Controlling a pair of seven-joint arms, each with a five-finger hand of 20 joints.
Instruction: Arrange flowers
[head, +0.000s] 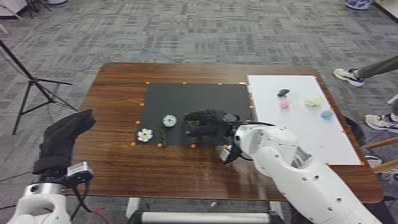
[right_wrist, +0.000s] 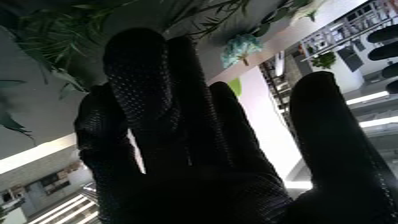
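1. The black-gloved right hand (head: 209, 121) is over the black rectangular mat (head: 197, 95), fingers extended and thumb apart, hiding part of the mat's near side.
2. Beside it on the mat lies a pale-blue flower with a green stem (head: 169, 120); a white-petalled flower (head: 144, 134) lies near the mat's near left corner.
3. The white right arm (head: 293, 167) covers part of the white rectangular sheet (head: 306, 137), which bears dark (head: 283, 92), pink (head: 284, 104), cream (head: 312, 101) and blue (head: 326, 114) blooms.
4. The black-gloved left hand (head: 67, 131) is open at the brown wooden table's (head: 120, 95) left edge, near a black tripod (head: 32, 80).
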